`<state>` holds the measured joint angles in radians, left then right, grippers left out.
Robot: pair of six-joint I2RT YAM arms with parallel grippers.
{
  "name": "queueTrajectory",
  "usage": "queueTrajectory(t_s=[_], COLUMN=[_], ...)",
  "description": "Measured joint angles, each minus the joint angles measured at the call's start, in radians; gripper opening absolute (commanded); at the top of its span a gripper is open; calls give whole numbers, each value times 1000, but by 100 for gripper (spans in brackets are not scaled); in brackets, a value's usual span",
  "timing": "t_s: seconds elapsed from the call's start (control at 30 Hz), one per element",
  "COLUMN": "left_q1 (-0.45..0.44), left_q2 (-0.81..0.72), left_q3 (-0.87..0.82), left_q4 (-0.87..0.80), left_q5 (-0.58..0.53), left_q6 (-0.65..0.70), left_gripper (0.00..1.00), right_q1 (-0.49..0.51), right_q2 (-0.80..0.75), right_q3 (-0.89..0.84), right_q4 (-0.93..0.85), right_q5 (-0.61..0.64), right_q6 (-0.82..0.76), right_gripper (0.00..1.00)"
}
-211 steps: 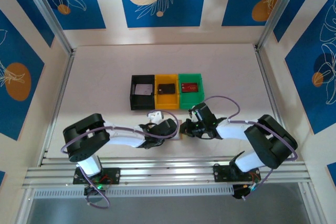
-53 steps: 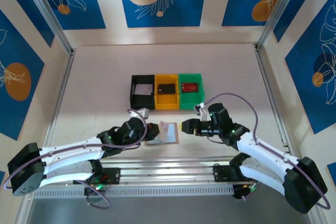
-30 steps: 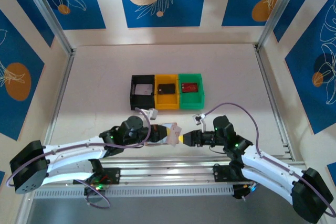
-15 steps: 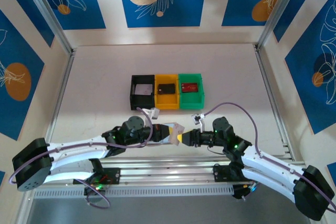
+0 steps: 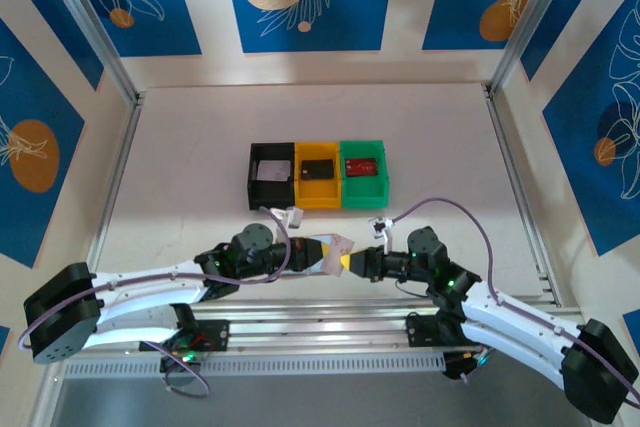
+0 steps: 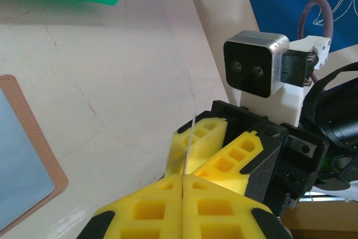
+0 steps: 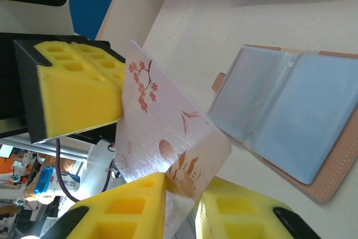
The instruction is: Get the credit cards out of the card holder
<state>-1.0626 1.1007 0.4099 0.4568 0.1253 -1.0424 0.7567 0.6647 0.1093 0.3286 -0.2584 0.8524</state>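
A pale credit card (image 7: 162,127) with a red blossom and building print hangs well above the table. My left gripper (image 6: 182,180) is shut on it; its thin edge (image 6: 189,138) sticks up from between the pads. My right gripper (image 7: 182,188) faces the left one with the card's lower corner between its fingers. One pad touches the card and a narrow gap shows at the other. The tan card holder (image 7: 296,132) lies open and flat on the table beneath both grippers, blue-grey pockets up. In the top view the grippers meet at the card (image 5: 338,244) near the front edge.
Black bin (image 5: 271,175), yellow bin (image 5: 318,177) and green bin (image 5: 363,169) stand in a row behind the grippers. Each holds one card: pale, dark and red. The metal rail (image 5: 320,332) runs along the front edge. Open tabletop lies left, right and beyond the bins.
The right gripper's jaws are now closing around the card held by the left gripper. Both arms have stayed almost in place over the last half second.
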Motion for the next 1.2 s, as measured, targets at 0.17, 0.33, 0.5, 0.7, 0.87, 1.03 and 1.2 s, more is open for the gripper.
queueTrajectory(t_s=[0.17,0.33,0.5,0.7,0.87,1.03,1.2], left_q1=[0,-1,-5,-8,-12,-66,-157], left_q2=[0,1,3,-63,-235,-266,-178], left_q3=[-7,-8,-7,-8,-56,-133,-138], left_q4=[0,1,11,-51,-78,-53,31], left_q5=[-11,-14,-8,-12,-43,-83,-123], left_q6=[-4,-6,-7,-3,-24,-55,-55], left_gripper=[0,0,0,26,54,65,66], right_q1=[3,8,8,8,7,7,11], right_q2=[-61,-126,-177,-279,-396,-478,-486], right_q3=[-12,-31,-43,-63,-101,-101,-101], right_q4=[-2,5,-10,-49,-77,-62,-35], right_q5=[12,11,12,35,80,139,213], right_q6=[7,14,14,18,56,122,202], right_gripper=[9,0,0,0,0,0,0])
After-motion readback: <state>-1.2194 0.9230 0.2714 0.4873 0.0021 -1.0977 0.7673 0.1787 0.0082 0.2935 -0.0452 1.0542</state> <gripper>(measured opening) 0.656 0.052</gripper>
